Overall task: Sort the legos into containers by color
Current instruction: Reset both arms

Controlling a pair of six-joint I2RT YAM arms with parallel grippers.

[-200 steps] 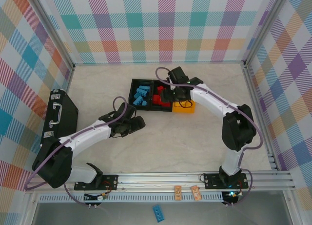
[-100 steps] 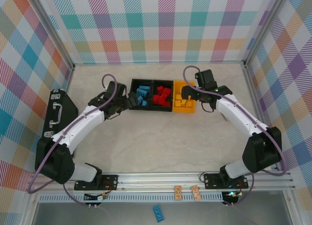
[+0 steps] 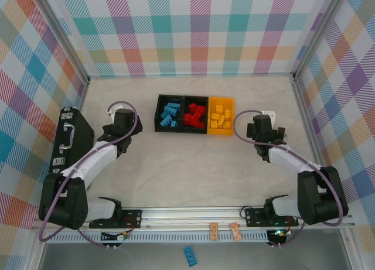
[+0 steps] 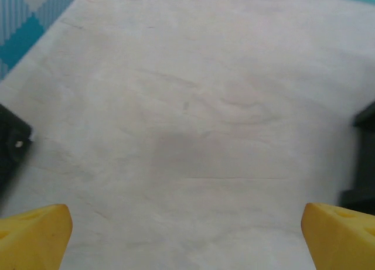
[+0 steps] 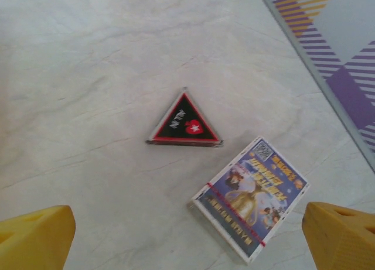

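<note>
Studded plastic bricks are held in three rectangular bins | left fingers spread wide, empty | right fingers spread wide, empty

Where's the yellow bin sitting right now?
In the top view, the yellow bin ends the row on the right, beside the black bin holding red bricks.

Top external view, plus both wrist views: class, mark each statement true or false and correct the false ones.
1. The three containers stand side by side in a row. True.
2. The red legos lie in the yellow-orange container. False: they lie in the middle black one.
3. The right fingers grip a brick. False: they are apart and empty, above two cards.
4. A black case lies left of the containers. True.
5. The left fingers are apart above bare table. True.
</note>
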